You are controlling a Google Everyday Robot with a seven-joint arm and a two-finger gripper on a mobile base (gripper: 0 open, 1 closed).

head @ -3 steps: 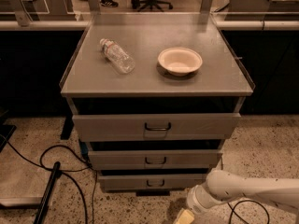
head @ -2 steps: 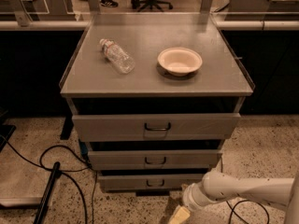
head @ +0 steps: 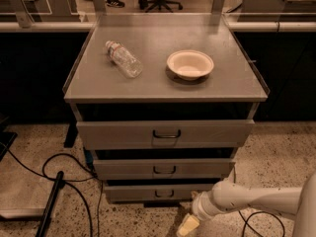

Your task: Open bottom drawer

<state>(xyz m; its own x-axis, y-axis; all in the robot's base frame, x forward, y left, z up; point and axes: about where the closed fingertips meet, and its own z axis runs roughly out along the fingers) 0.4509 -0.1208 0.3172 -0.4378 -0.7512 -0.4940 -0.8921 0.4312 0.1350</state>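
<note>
- Clear plastic bottle (head: 123, 59) lies toward the grey metal table's (head: 158, 87) left edge; round pale bowl (head: 190, 64) sits right of it.
- Grey bottom drawer (head: 133, 193) sits under two upper drawers (head: 118, 134); gripper (head: 187, 225) is before it, rightward.

Open floor (head: 148, 220) separates the gripper (head: 187, 225), low right, from the bottom drawer (head: 148, 193); cables (head: 64, 155) lie left.

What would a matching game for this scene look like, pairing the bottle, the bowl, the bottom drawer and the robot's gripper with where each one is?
Things:
1. bottle
2. bowl
3. bottom drawer
4. gripper

Places:
A. low over the floor, in front of the drawers, right of centre
B. lying on its side, left part of the cabinet top
C. lowest of three fronts, under the other two
D. upright, right part of the cabinet top

Pairs: 1-B, 2-D, 3-C, 4-A
</note>
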